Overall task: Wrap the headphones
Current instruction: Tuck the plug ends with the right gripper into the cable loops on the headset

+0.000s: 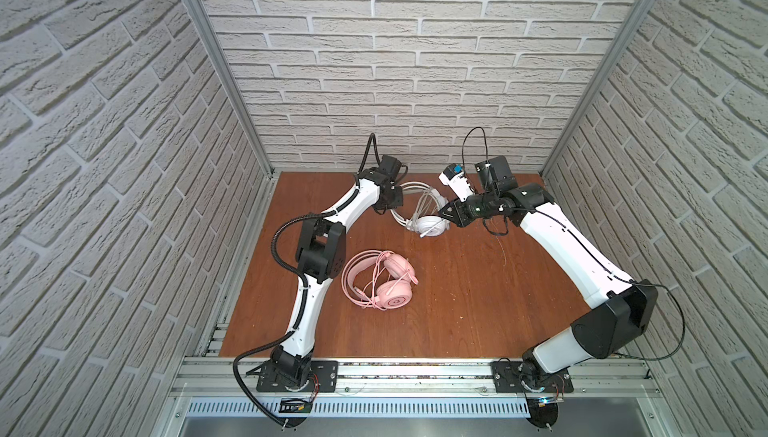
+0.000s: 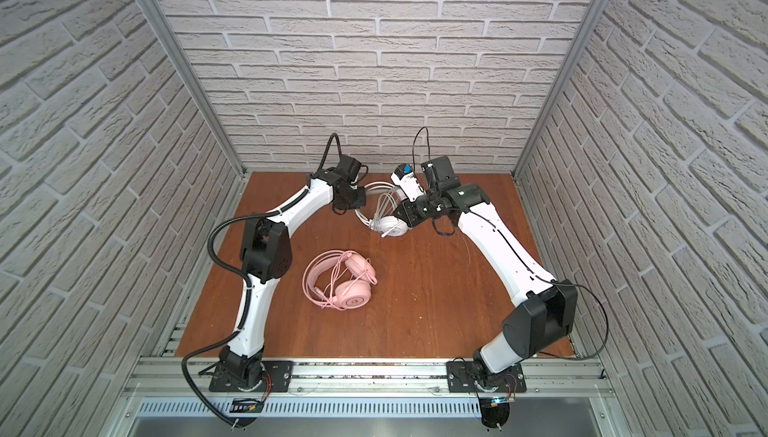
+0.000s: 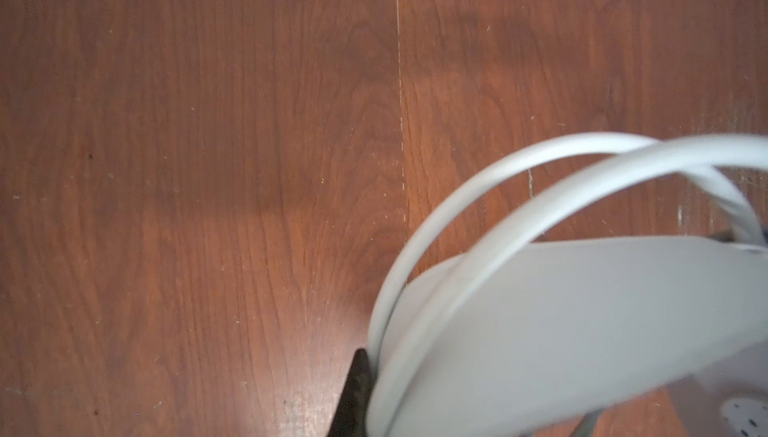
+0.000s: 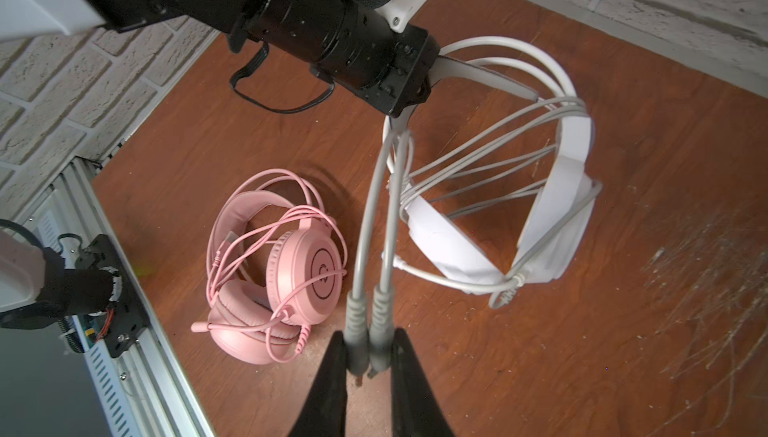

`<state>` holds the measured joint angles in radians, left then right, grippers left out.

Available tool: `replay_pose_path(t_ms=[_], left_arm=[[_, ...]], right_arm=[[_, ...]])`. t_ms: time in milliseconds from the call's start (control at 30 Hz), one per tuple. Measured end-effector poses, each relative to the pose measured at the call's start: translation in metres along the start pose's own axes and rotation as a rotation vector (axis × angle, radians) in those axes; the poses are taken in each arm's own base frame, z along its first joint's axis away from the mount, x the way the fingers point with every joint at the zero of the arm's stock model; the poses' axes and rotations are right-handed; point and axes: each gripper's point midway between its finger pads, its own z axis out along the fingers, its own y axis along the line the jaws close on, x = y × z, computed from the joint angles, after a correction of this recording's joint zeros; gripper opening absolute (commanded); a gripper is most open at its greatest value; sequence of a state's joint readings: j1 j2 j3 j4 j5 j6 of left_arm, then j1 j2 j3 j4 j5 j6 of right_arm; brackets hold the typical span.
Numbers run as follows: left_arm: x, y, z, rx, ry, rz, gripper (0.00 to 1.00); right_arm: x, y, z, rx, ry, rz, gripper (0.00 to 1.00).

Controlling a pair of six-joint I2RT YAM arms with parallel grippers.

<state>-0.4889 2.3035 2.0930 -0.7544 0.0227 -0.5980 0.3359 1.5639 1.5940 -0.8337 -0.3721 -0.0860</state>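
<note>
White headset: the white over-ear headset with grey inner band [image 4: 557, 189] is hanging above the brown wooden tabletop [image 1: 478, 289], its thin pale cord looped many times across the two cups.
Left gripper: the left gripper [image 4: 409, 100] is pinching the headset's grey band, jaws together on it.
Right gripper: the right gripper [image 4: 368, 356] is clamping the cord's two grey plug ends [image 4: 370, 327] side by side between its black fingers [image 4: 328, 385].
Pink headset: the pink over-ear headset [image 1: 380, 279], cord coiled around it, is lying on the tabletop, nearer the arm bases than the white headset and apart from it.
</note>
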Motion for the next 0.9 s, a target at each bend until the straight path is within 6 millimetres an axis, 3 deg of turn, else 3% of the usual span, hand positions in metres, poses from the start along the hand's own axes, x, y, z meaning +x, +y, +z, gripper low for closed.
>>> replay_pose_path(t_ms=[433, 900], left_arm=[[0.008, -0.012, 0.0, 0.008, 0.014, 0.045, 0.0], [0.013, -0.021, -0.01, 0.035, 0.029, 0.109, 0.0]], right_arm=[[-0.019, -0.078, 0.021, 0.204, 0.033, -0.017, 0.05], [-0.02, -0.138, 0.057, 0.394, 0.116, -0.045, 0.05]])
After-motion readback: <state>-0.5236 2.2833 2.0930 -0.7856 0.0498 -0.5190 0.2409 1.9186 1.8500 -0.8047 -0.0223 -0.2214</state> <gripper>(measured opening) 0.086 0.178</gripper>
